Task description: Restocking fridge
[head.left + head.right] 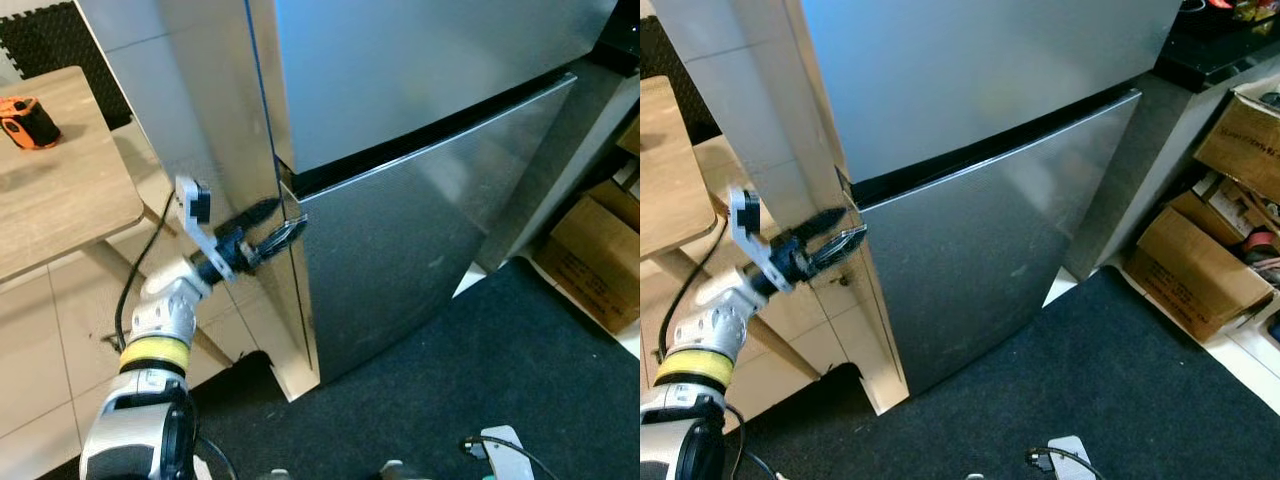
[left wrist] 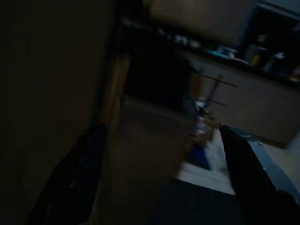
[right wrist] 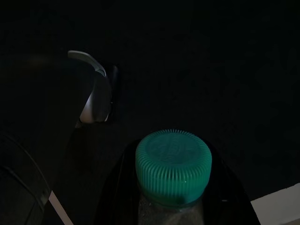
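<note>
Reaching fridge door (image 1: 400, 250) edge, seemingly: left gripper (image 1: 283, 224).

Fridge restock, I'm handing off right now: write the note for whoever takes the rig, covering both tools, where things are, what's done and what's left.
Left tool: open, its fingertips at the left edge of the lower fridge door, just below the dark seam under the upper door. It grips nothing yet.
Right tool: down low; the right wrist view shows a bottle with a green cap between its fingers, so it looks shut on it.
Done: bottle in hand, robot at the fridge.
Left: both doors look closed. Pull the lower door open, place the bottle inside, close.
Nearby: wooden table at left, cardboard boxes at right.
</note>
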Tool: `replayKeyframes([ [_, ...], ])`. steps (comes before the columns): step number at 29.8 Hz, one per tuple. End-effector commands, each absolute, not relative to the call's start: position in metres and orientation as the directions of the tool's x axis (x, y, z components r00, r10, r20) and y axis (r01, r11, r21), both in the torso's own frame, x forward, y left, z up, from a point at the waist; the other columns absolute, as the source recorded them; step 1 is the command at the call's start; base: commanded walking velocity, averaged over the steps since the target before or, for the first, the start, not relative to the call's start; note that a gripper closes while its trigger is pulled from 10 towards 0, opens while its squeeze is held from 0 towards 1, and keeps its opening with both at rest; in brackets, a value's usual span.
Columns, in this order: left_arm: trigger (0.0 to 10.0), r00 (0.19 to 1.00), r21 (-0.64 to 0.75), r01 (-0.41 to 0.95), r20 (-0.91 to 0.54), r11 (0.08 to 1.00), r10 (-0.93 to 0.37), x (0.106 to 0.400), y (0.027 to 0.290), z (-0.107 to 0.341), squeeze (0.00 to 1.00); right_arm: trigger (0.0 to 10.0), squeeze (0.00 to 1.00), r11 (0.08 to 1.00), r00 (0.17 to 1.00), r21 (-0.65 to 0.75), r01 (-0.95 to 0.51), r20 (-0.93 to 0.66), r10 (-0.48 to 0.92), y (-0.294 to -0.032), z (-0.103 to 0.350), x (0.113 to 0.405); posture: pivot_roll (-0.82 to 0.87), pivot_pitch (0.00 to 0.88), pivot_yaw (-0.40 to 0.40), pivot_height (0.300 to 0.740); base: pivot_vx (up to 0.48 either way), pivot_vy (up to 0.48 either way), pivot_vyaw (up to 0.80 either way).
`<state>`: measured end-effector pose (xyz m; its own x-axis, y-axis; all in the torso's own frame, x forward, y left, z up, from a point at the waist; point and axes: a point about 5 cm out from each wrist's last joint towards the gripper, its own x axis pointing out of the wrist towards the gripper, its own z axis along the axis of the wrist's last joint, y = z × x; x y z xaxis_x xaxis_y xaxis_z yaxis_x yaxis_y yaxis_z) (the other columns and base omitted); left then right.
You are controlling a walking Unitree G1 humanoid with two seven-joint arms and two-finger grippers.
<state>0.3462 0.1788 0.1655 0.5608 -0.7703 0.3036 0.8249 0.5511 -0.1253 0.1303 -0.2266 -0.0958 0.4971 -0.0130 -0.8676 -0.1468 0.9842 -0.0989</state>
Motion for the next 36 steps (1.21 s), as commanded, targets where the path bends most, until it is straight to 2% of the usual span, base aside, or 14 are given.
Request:
replayKeyframes([
  [1, 10.0, 0.565, -0.115, 0.823, 0.279, 0.557, -0.777, 0.348, 0.167, 0.16, 0.0, 10.0, 0.0, 0.985, 0.483, -0.099, -0.143, -0.876, -0.018, -0.228, -0.098, 0.124, -0.09, 0.107, 0.01, 0.74, 0.0, 0.0, 0.0],
  [7, 10.0, 0.548, -0.075, 0.833, 0.243, 0.548, -0.8, 0.349, 0.149, 0.158, 0.0, 10.0, 0.0, 0.985, 0.487, -0.104, -0.139, -0.873, -0.023, -0.23, -0.097, 0.125, -0.09, 0.107, 0.01, 0.74, 0.0, 0.0, 0.0],
  [11, 10.0, 0.517, -0.061, 0.854, 0.216, 0.518, -0.828, 0.348, 0.139, 0.154, 0.0, 10.0, 0.0, 0.985, 0.488, -0.106, -0.138, -0.872, -0.025, -0.231, -0.096, 0.126, -0.1, 0.099, 0.011, 0.74, 0.0, 0.0, 0.0],
  [14, 10.0, 0.465, -0.061, 0.885, 0.172, 0.462, -0.868, 0.342, 0.126, 0.142, 0.0, 10.0, 0.0, 0.985, 0.489, -0.108, -0.137, -0.872, -0.028, -0.231, -0.096, 0.126, -0.1, 0.099, 0.011, 0.74, 0.0, 0.0, 0.0],
  [16, 10.0, 0.465, -0.061, 0.885, 0.172, 0.462, -0.868, 0.342, 0.126, 0.142, 0.0, 10.0, 0.0, 0.985, 0.489, -0.108, -0.137, -0.872, -0.028, -0.231, -0.096, 0.126, -0.1, 0.099, 0.011, 0.74, 0.0, 0.0, 0.0],
  [19, 10.0, 0.346, -0.094, 0.938, 0.188, 0.334, -0.919, 0.329, 0.106, 0.135, 0.0, 10.0, 0.0, 0.985, 0.491, -0.109, -0.135, -0.871, -0.029, -0.231, -0.096, 0.126, -0.1, 0.102, 0.015, 0.74, 0.0, 0.0, 0.0],
  [20, 10.0, 0.346, -0.094, 0.938, 0.188, 0.334, -0.919, 0.329, 0.106, 0.135, 0.0, 10.0, 0.0, 0.985, 0.491, -0.109, -0.135, -0.871, -0.029, -0.231, -0.096, 0.126, -0.1, 0.102, 0.015, 0.74, 0.0, 0.0, 0.0],
  [21, 10.0, 0.295, -0.103, 0.955, 0.199, 0.279, -0.934, 0.323, 0.097, 0.133, 0.0, 10.0, 0.0, 0.985, 0.491, -0.109, -0.134, -0.871, -0.03, -0.23, -0.096, 0.127, -0.1, 0.102, 0.015, 0.74, 0.0, 0.0, 0.0],
  [26, 10.0, 0.218, -0.115, 0.974, 0.222, 0.197, -0.95, 0.314, 0.082, 0.133, 0.0, 10.0, 0.0, 0.986, 0.492, -0.109, -0.13, -0.87, -0.031, -0.23, -0.096, 0.127, -0.1, 0.101, 0.017, 0.74, 0.0, 0.0, 0.0],
  [27, 10.0, 0.178, -0.12, 0.981, 0.236, 0.153, -0.955, 0.31, 0.074, 0.134, 0.0, 10.0, 0.0, 0.986, 0.493, -0.109, -0.128, -0.87, -0.032, -0.23, -0.096, 0.127, -0.1, 0.1, 0.016, 0.74, 0.0, 0.0, 0.0],
  [29, 10.0, 0.178, -0.12, 0.981, 0.236, 0.153, -0.955, 0.31, 0.074, 0.134, 0.0, 10.0, 0.0, 0.986, 0.493, -0.109, -0.128, -0.87, -0.032, -0.23, -0.096, 0.127, -0.1, 0.1, 0.016, 0.74, 0.0, 0.0, 0.0],
  [32, 10.0, 0.096, -0.129, 0.99, 0.252, 0.065, -0.963, 0.3, 0.06, 0.134, 0.0, 10.0, 0.0, 0.986, 0.494, -0.11, -0.122, -0.869, -0.035, -0.23, -0.096, 0.127, -0.1, 0.097, 0.019, 0.74, 0.0, 0.0, 0.0],
  [35, 10.0, 0.083, -0.134, 0.99, 0.254, 0.05, -0.964, 0.299, 0.059, 0.134, 0.0, 10.0, 0.0, 0.987, 0.494, -0.11, -0.121, -0.869, -0.036, -0.23, -0.096, 0.127, -0.1, 0.097, 0.019, 0.74, 0.0, 0.0, 0.0],
  [36, 10.0, 0.054, -0.162, 0.987, 0.27, 0.01, -0.961, 0.294, 0.06, 0.135, 0.0, 10.0, 0.0, 0.987, 0.494, -0.108, -0.119, -0.869, -0.036, -0.23, -0.096, 0.127, -0.1, 0.097, 0.019, 0.74, 0.0, 0.0, 0.0],
])
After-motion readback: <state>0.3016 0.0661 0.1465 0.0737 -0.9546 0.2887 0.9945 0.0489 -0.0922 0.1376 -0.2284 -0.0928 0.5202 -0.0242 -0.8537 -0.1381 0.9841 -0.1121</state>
